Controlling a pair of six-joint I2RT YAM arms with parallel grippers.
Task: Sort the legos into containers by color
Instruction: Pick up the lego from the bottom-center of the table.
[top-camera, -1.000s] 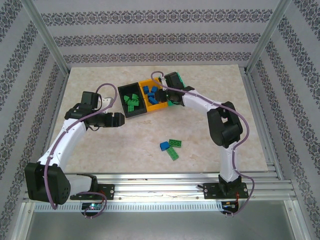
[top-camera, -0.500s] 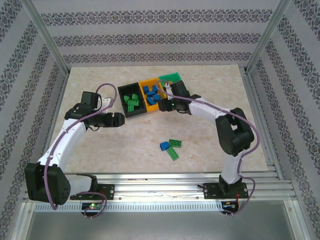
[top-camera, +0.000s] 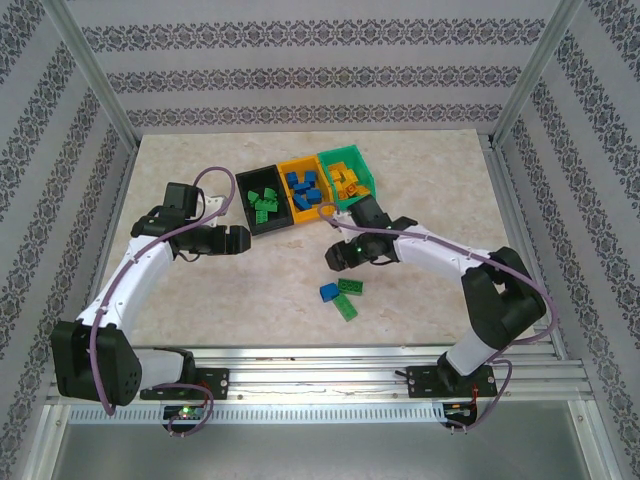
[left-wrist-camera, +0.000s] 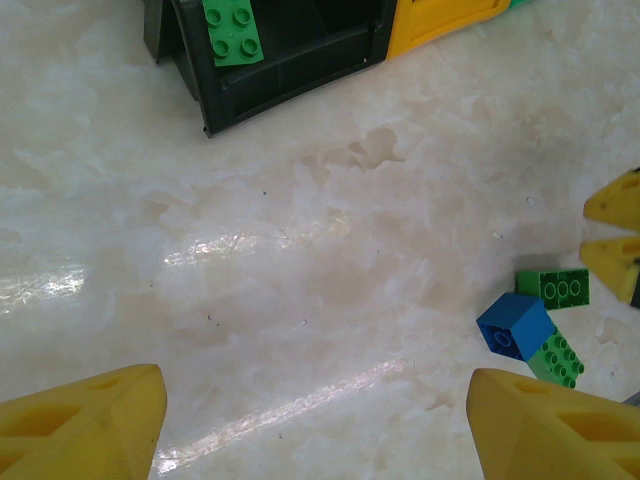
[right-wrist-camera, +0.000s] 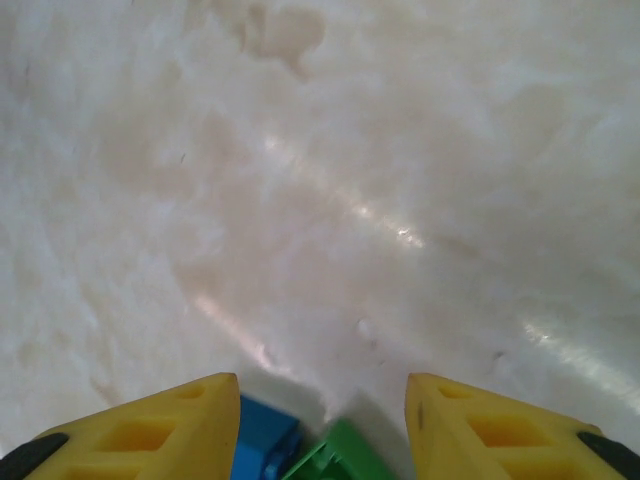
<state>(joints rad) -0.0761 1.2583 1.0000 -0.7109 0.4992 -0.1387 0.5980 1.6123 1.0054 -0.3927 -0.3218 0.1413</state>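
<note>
Where sight is cut short: in the right wrist view a blue brick (right-wrist-camera: 265, 440) and a green brick (right-wrist-camera: 340, 458) are cropped by the lower edge, so their studs are not seen and it cannot be told there whether they touch
Hard to make out: the bricks inside the bins are too small in the top view to be counted surely
Loose legos: three are left on the table (top-camera: 200, 320); in the left wrist view the blue brick (left-wrist-camera: 515, 325) is seen touching one green brick (left-wrist-camera: 558, 362), with a second green brick (left-wrist-camera: 556, 288) just beside it, studs up
Containers: a black bin (top-camera: 244, 200), an orange-yellow bin (top-camera: 312, 214) and a green bin (top-camera: 340, 152) are joined in a slanted row at the far middle of the table
Contents: green bricks (top-camera: 263, 200) are held in the black bin, blue bricks (top-camera: 303, 188) in the orange-yellow bin, orange-yellow bricks (top-camera: 347, 180) in the green bin
Right gripper (top-camera: 333, 258): fingers spread, nothing grasped, hung just above the loose three
Left gripper (top-camera: 240, 240): fingers spread wide, nothing grasped, held over bare table near the black bin
</note>
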